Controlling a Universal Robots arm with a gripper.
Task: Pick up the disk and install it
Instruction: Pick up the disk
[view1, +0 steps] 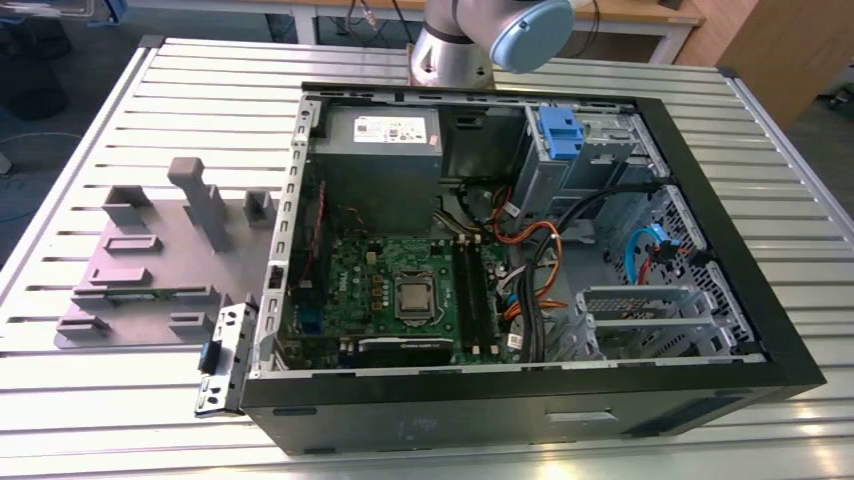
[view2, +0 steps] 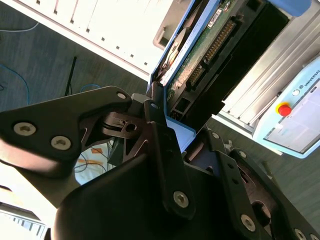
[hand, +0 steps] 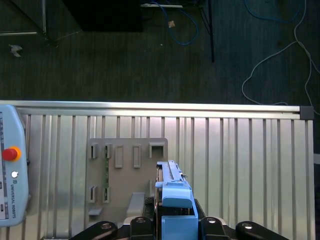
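The end effector (hand: 175, 227) grips the disk (hand: 172, 192) by its blue carrier, above the slatted tabletop (hand: 250, 165) near the grey fixture plate (hand: 125, 175). Pick-up looks done; installing calls for aligning the carrier with the computer case (view1: 467, 420) bay.

the black metal gripper (hand: 175, 225) clamps the disk (hand: 172, 192), edge-on in its light blue plastic carrier, over a ribbed silver aluminium table (hand: 250, 165). a flat grey fixture plate (hand: 125, 175) with small upright blocks lies on the table near the disk. a pale blue pendant (hand: 10, 170) with a red button sits at one end. beyond the table's edge, a blue cable (hand: 186, 43) trails over dark carpet (hand: 100, 65).
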